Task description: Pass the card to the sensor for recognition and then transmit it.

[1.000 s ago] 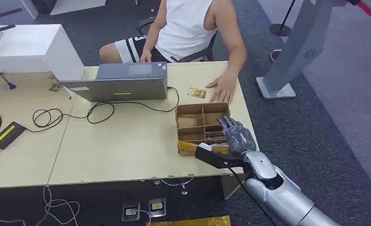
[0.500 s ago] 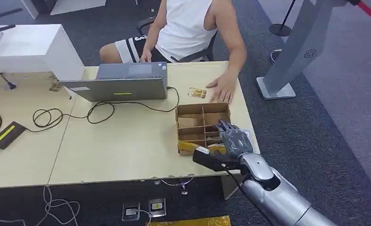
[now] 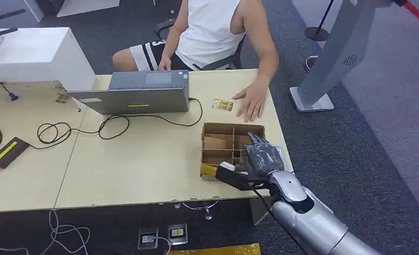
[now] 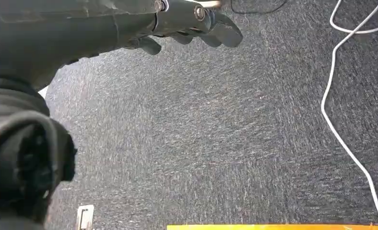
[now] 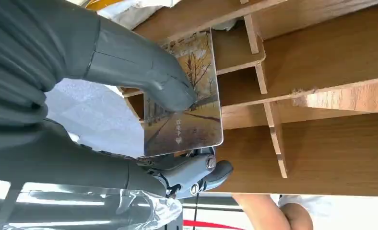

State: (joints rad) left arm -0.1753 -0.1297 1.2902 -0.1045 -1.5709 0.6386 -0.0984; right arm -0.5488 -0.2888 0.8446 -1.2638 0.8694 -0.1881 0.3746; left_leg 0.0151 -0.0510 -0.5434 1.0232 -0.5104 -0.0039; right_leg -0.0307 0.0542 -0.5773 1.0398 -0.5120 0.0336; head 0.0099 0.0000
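Note:
My right hand (image 3: 259, 159) reaches into the near part of a brown cardboard box with dividers (image 3: 229, 127), at the table's right end. In the right wrist view this hand (image 5: 72, 96) pinches a card (image 5: 189, 110) printed with an autumn tree-lined road, thumb on its face and fingers under it, held just above the box's compartments (image 5: 321, 67). A second card (image 3: 223, 104) lies on the table beyond the box, next to a person's hand (image 3: 251, 101). My left hand (image 4: 187, 19) hangs over dark carpet with nothing in it.
A grey laptop (image 3: 138, 94) with a black cable stands mid-table before a seated person (image 3: 212, 32). A black device with a yellow-green strip (image 3: 6, 150) lies at the far left, near a white box (image 3: 34, 53). A grey stand (image 3: 329, 69) rises on the right.
My right hand has stayed over the near part of the box. The box has shifted slightly on the table. The person's hand stays put.

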